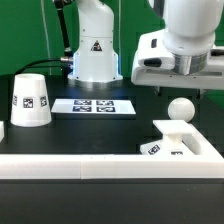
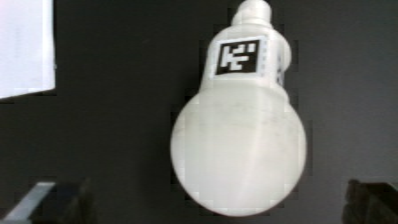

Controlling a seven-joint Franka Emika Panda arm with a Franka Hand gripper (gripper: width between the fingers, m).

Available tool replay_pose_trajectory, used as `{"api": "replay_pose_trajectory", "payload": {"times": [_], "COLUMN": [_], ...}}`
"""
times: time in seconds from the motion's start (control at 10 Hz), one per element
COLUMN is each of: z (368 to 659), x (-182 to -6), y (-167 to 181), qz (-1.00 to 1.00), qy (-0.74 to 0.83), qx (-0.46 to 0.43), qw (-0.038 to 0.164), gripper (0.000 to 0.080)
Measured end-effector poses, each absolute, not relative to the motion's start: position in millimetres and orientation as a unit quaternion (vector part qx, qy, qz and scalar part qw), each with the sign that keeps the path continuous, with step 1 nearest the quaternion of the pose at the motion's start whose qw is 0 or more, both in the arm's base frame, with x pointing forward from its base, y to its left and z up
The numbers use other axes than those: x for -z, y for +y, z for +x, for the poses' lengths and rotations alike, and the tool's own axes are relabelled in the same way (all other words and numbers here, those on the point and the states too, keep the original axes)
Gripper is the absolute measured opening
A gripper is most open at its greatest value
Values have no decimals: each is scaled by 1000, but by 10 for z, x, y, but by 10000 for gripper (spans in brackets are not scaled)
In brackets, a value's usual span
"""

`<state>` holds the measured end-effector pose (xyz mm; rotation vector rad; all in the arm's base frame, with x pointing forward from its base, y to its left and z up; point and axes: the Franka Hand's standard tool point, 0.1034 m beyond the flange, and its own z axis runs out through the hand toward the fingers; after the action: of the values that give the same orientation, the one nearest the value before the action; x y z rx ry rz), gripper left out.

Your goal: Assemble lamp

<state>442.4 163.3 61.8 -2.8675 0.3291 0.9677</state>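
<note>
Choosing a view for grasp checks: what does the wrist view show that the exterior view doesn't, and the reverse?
Wrist only: the bulb at full length, the tag on its stem, and two dark fingertips set wide apart on either side of its head.

Exterior only: the shade, the whole marker board, the base, and the gripper seen from outside, hanging above the bulb's ball head.

Both: the bulb lying ungripped on the black table.

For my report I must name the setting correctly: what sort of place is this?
Probably a robotics laboratory bench: a large white robot arm stands at a black table, beside a thin flat white marker board with printed tags, and the white plastic cone-shaped lamp shade bears a tag too.
</note>
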Motion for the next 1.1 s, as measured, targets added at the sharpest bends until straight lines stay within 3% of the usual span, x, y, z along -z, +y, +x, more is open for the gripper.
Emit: {"api": "replay_pose_trajectory", "payload": {"times": [0.7, 1.1], "z": [4299, 4207], "x": [-453, -273], "y": [1720, 1691], "qz": [-945, -946], "qy": [105, 109], "qx": [-308, -303], "qw": [42, 38], "gripper": [699, 699]}}
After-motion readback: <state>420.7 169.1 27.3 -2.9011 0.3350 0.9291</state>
